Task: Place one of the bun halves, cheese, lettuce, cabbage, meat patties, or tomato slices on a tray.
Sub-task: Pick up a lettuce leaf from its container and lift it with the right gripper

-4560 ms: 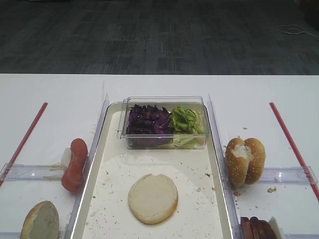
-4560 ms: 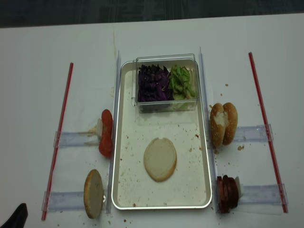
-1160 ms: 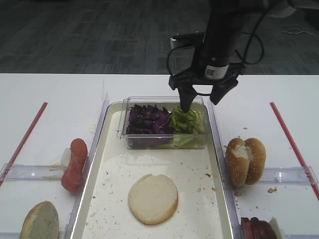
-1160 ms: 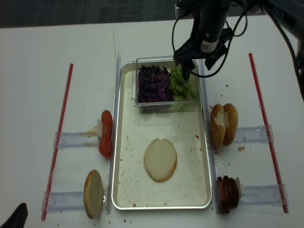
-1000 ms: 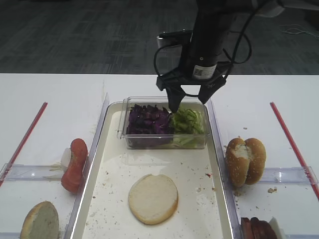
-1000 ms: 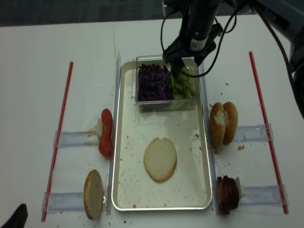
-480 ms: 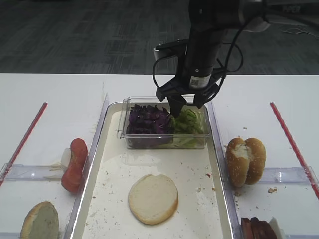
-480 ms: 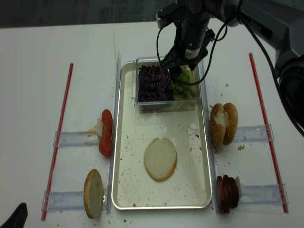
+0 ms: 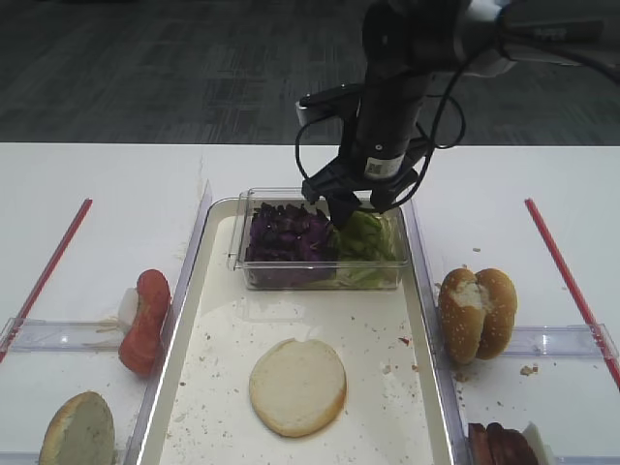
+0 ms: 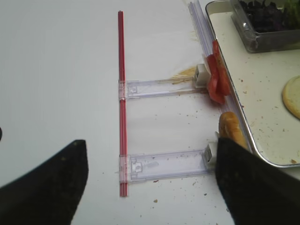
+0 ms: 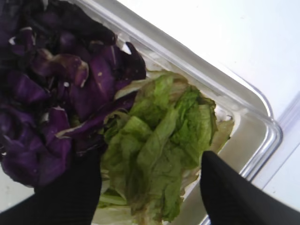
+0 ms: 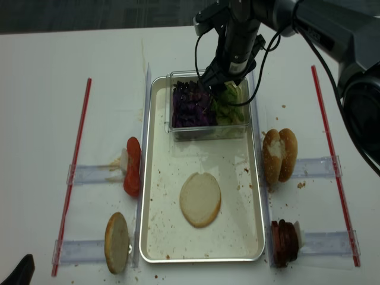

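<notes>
Reaching into the clear box (image 9: 320, 237), the right claw (image 11: 150, 187) is lowered over the lettuce (image 11: 159, 140).
Its jaws are seen parted on either side of the green leaves, not yet closed on them. The lettuce lies in the box's right half, beside the purple cabbage (image 11: 51, 98), at the far end of the tray (image 9: 387, 387). One bun half (image 9: 297, 386) rests on the tray nearer the camera. The left claw (image 10: 150, 183) is seen spread wide over the desk (image 10: 56, 70), empty.

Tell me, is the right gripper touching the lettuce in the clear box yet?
Cannot tell. In the right wrist view the right gripper straddles the lettuce with fingers at its edges, but neither contact nor a gap shows plainly.
</notes>
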Robot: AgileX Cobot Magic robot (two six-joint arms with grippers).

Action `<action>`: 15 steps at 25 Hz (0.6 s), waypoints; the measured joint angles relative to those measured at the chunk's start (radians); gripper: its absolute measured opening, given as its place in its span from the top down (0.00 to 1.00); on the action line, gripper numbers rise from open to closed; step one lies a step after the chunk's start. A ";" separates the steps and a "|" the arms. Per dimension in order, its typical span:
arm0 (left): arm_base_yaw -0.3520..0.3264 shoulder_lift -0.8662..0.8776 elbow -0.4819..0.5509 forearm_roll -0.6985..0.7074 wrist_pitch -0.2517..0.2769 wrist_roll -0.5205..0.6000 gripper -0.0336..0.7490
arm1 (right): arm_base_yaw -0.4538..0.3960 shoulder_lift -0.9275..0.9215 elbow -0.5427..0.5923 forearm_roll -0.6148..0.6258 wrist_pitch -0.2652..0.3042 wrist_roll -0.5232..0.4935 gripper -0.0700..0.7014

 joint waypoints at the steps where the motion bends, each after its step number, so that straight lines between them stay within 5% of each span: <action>1: 0.000 0.000 0.000 0.000 0.000 0.000 0.25 | 0.000 0.005 0.000 -0.002 0.000 0.000 0.27; 9: 0.000 0.000 0.000 0.000 0.000 0.000 0.25 | 0.000 0.040 0.000 -0.002 -0.004 0.000 0.34; 15: 0.000 0.000 0.000 0.000 0.000 0.000 0.25 | 0.000 0.043 0.000 -0.032 0.002 0.002 0.82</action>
